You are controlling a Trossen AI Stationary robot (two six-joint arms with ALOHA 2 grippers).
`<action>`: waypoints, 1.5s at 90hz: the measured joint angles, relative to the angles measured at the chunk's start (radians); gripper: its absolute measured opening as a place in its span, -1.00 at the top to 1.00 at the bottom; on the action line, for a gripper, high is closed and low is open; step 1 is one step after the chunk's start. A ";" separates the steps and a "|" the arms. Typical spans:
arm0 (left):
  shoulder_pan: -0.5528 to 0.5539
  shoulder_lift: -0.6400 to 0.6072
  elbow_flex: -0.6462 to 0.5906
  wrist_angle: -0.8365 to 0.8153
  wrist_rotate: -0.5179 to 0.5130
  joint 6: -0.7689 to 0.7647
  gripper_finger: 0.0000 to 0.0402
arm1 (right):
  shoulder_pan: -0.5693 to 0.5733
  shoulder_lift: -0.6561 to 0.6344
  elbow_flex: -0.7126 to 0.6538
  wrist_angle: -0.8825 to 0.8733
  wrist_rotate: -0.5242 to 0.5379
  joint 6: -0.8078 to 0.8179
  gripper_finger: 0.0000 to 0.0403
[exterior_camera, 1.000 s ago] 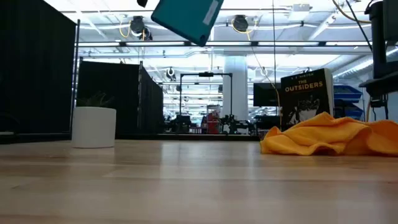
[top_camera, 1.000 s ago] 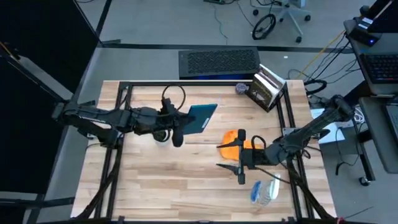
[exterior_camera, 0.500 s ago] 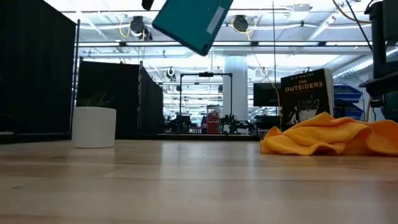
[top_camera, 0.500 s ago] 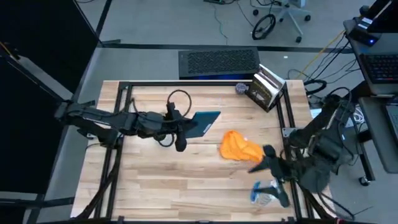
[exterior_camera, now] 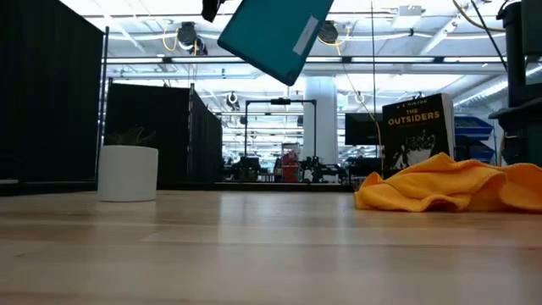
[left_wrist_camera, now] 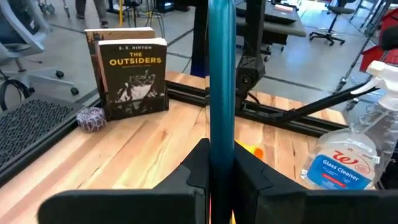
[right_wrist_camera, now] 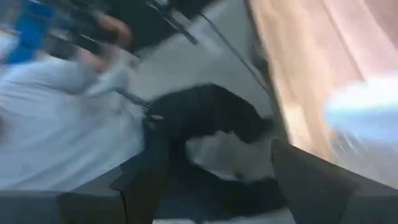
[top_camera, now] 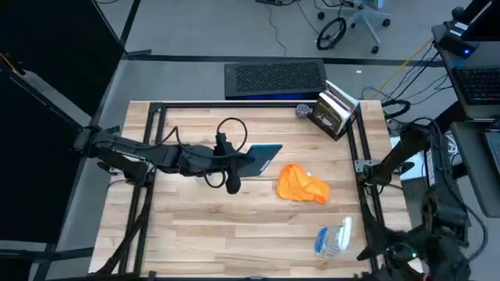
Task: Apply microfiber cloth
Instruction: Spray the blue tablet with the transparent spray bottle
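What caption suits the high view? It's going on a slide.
Left gripper holds the tablet above the table, beside the orange cloth; right arm off the table edge.

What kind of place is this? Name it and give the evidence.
Probably a robotics lab or open workshop: a framed wooden table with two robot arms, black partition screens and rows of workstations under ceiling lights in the low view, and office chairs on the floor beyond.

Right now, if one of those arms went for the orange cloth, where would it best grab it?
Probably the raised fold at the crest of the microfiber cloth, coming straight down from above. It lies crumpled in a loose heap on the table, so that bunched ridge gives a pincer something to pinch, while its edges lie flat against the wood.
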 joint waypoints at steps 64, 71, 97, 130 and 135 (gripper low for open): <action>0.000 0.000 0.000 -0.005 0.011 0.006 0.92 | -0.077 0.220 -0.133 -0.253 -0.040 0.066 -0.29; 0.000 0.000 0.000 -0.008 0.013 0.016 0.92 | -0.115 0.205 -0.126 -0.243 -0.085 0.002 -0.29; 0.000 0.000 0.000 -0.012 0.015 0.030 0.92 | -0.196 0.233 -0.144 -0.216 -0.118 -0.146 -0.29; -0.001 0.000 0.000 -0.013 0.031 0.029 0.92 | -0.248 0.230 -0.204 -0.186 -0.047 -0.248 -0.29; -0.001 0.008 0.000 -0.006 0.031 0.029 0.92 | -0.247 0.229 -0.220 -0.186 -0.048 -0.249 -0.29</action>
